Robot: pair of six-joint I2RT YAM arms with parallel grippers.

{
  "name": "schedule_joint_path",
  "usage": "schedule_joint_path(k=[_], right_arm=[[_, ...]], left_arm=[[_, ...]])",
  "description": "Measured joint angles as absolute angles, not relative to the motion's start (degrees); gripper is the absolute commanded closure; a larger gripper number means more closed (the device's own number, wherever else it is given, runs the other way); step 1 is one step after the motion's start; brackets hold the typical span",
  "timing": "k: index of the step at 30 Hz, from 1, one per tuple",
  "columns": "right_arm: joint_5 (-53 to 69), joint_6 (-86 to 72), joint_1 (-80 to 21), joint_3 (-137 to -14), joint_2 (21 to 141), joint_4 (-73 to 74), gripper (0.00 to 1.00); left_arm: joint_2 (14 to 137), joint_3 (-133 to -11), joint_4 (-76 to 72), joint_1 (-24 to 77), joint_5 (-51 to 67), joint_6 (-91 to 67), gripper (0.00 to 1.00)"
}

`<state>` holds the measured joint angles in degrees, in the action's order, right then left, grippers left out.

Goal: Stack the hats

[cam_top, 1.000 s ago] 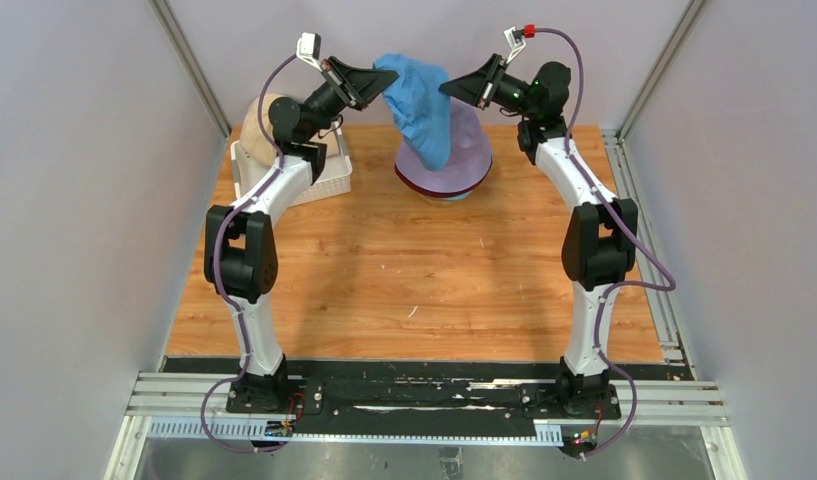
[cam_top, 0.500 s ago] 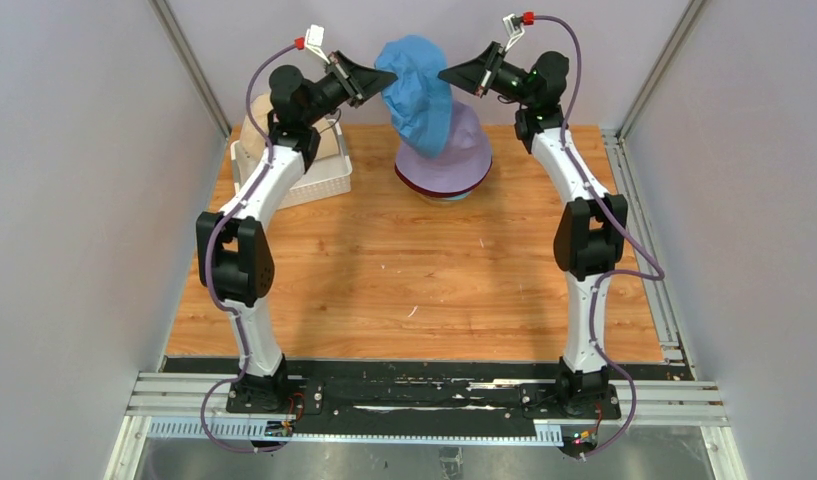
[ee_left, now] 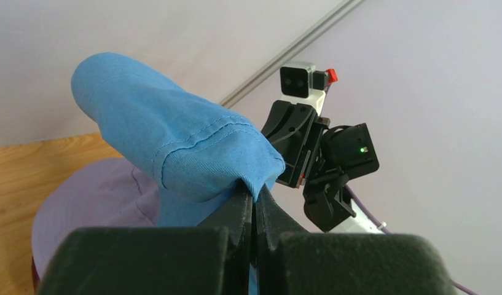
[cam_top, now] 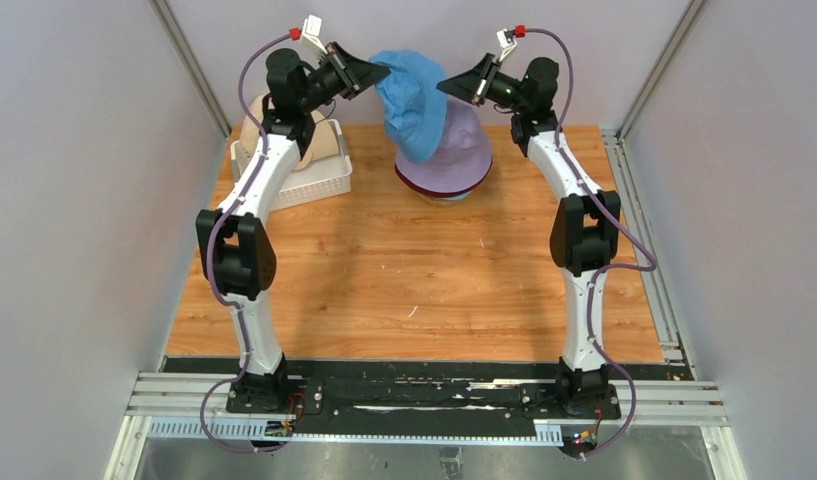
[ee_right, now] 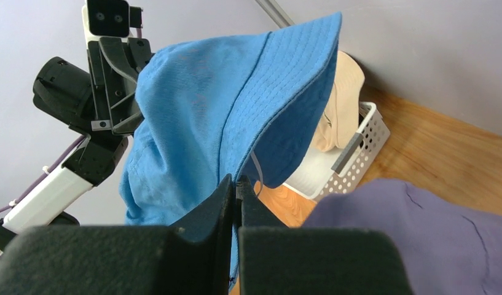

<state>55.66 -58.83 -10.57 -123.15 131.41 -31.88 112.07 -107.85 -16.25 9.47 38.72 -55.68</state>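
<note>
Both claws closed on the blue hat (cam_top: pixel 412 100): left claw (cam_top: pixel 384 70) pinches the cloth at its 9 o'clock side, right claw (cam_top: pixel 442 87) at 3 o'clock. The hat hangs aloft at the 12 o'clock end of the worktop (cam_top: pixel 404 280), above the lavender hat (cam_top: pixel 462 150) topping the pile. We judge the step to be placement. Next we would centre the hat over the lavender crown, lower it, then release

Found no legible text, label, brand, number or sign in any view.
</note>
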Motion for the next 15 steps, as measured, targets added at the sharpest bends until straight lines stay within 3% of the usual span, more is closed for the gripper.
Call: schedule_joint_path(k=[9, 12, 15], right_arm=[[55.2, -57.4, -6.7, -114.9, 129.3, -32.1, 0.99], [55.2, -57.3, -5.1, -113.2, 128.7, -32.4, 0.99], [55.2, -57.3, -3.8, -111.9, 128.0, -32.8, 0.99]], left_arm=[[119.8, -112.7, -12.5, 11.5, 38.1, -54.2, 0.89], [121.8, -115.0, -10.6, 12.5, 37.7, -53.1, 0.77], [123.4, -117.6, -9.5, 13.4, 37.2, -52.1, 0.55]])
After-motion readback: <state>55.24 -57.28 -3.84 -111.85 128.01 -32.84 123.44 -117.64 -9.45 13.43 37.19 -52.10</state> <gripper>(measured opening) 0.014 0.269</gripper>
